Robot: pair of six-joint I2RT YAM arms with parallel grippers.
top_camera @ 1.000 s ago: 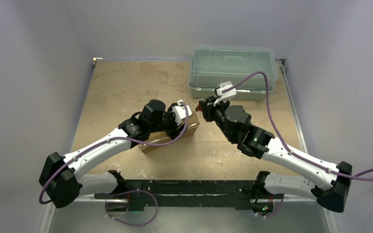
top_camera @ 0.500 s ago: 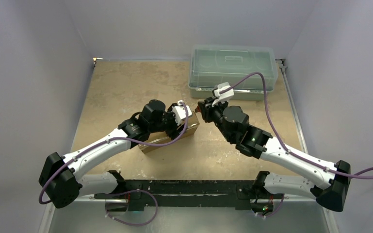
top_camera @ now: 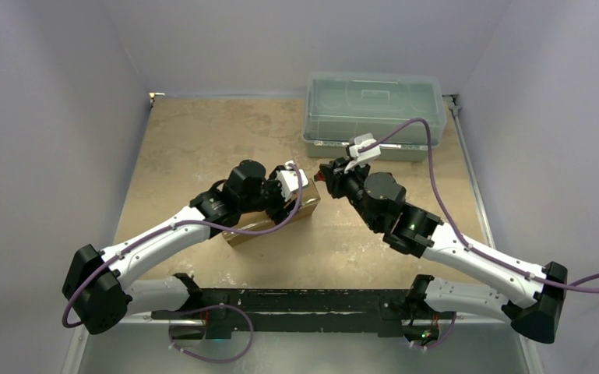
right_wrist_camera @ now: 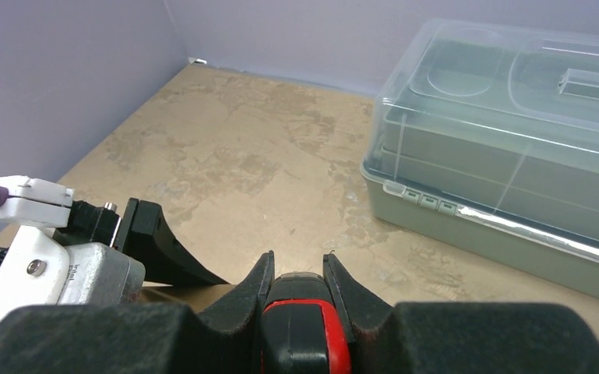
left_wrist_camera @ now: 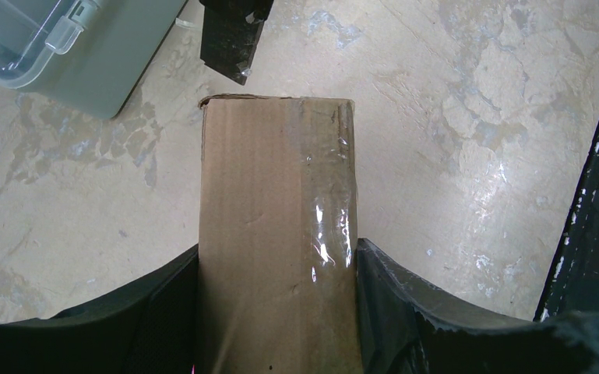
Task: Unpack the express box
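The express box (left_wrist_camera: 273, 179) is near the middle of the bench (top_camera: 195, 140), clear tape along one side. The left end effector (left_wrist_camera: 277, 269) clamps it across its width, a finger pressed to each long side, the arm reaching in low from the left. Just off the box's far end, the right end effector (right_wrist_camera: 297, 266) has its fingers closed around a red-and-black object (right_wrist_camera: 305, 319), its arm bent inward. The lidded plastic bin (top_camera: 374, 113) stands behind.

No text, label, brand or number is legible in any view, except "intel" on the left gripper's wrist camera. Express box (left_wrist_camera: 276, 234): plain cardboard face with clear tape (left_wrist_camera: 329, 210), no readable print. Plastic bin (right_wrist_camera: 506, 156): no readable marks.
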